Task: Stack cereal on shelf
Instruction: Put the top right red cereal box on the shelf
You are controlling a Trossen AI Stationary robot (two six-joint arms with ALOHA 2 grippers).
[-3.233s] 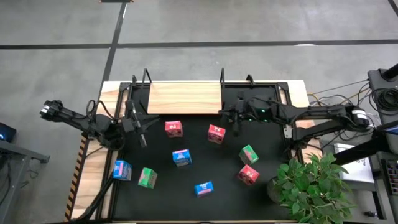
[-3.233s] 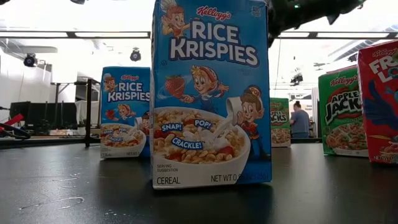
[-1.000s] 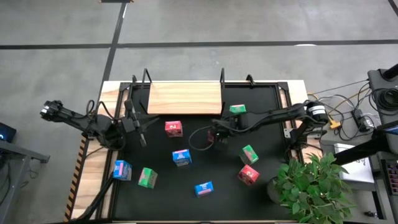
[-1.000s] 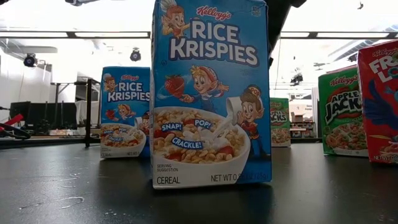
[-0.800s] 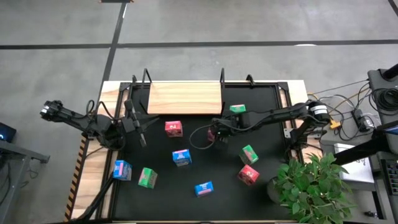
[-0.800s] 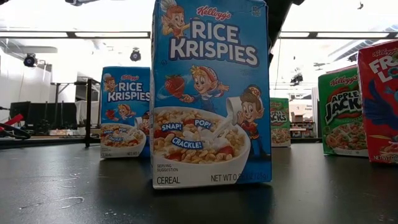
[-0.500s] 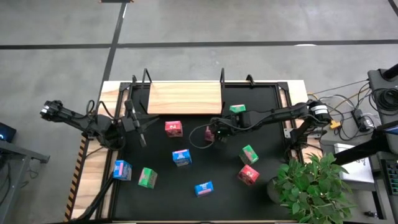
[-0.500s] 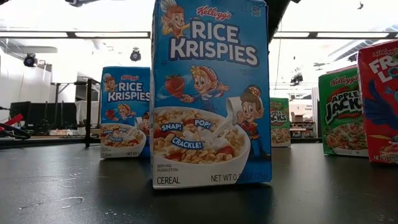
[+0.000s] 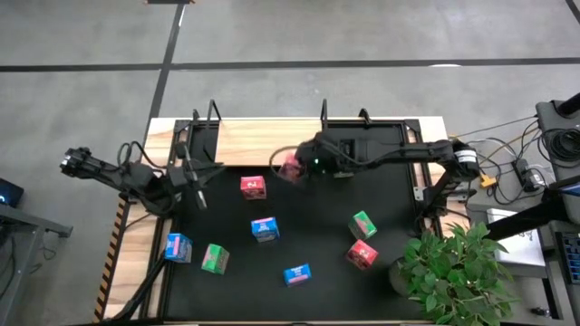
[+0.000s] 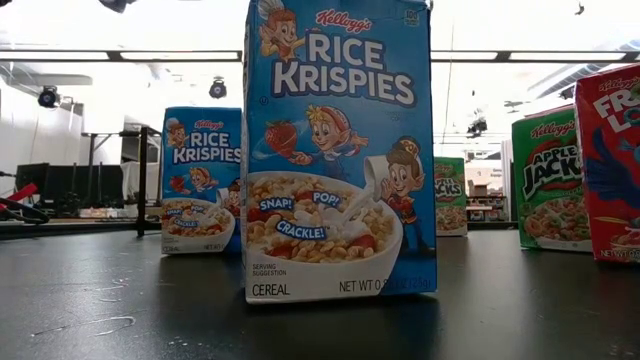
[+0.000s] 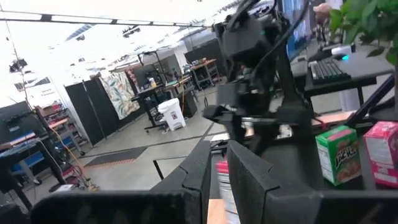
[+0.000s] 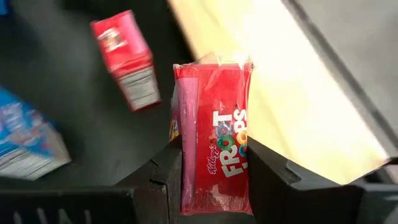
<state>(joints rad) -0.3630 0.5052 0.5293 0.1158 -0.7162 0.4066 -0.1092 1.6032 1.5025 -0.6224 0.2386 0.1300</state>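
Note:
The shelf (image 9: 258, 140) is a light wooden board with black posts at the mat's far edge. My right gripper (image 9: 294, 168) reaches in from the right and is shut on a pink-red cereal box (image 9: 290, 167) at the board's near edge. Standing on the mat are another pink-red box (image 9: 253, 186), blue boxes (image 9: 264, 228) (image 9: 178, 246) (image 9: 296, 273), green boxes (image 9: 215, 259) (image 9: 362, 223) and a pink-red box (image 9: 362, 254). My left gripper (image 9: 193, 177) hovers shut near the mat's left side and touches nothing. My right gripper pinches the pink-red box between its two fingers, one finger (image 12: 168, 171) on each of two opposite sides (image 12: 186, 155), with the printed face toward the wrist camera. The fingers slant down from the table's right. The box is lifted clear, over the mat beside the board (image 12: 280, 93).
The low view looks past a blue box (image 10: 340, 150) close up, with another blue box (image 10: 200, 180) behind and green (image 10: 545, 180) and pink-red (image 10: 612, 165) boxes at the right. A potted plant (image 9: 453, 267) stands at the table's near right corner. Cables lie beyond the right edge.
My right gripper has lifted the pink-red box off the middle of the mat and carried it up, toward the far edge and a little left, to the board's near edge. My left gripper has shifted slightly toward the far edge.

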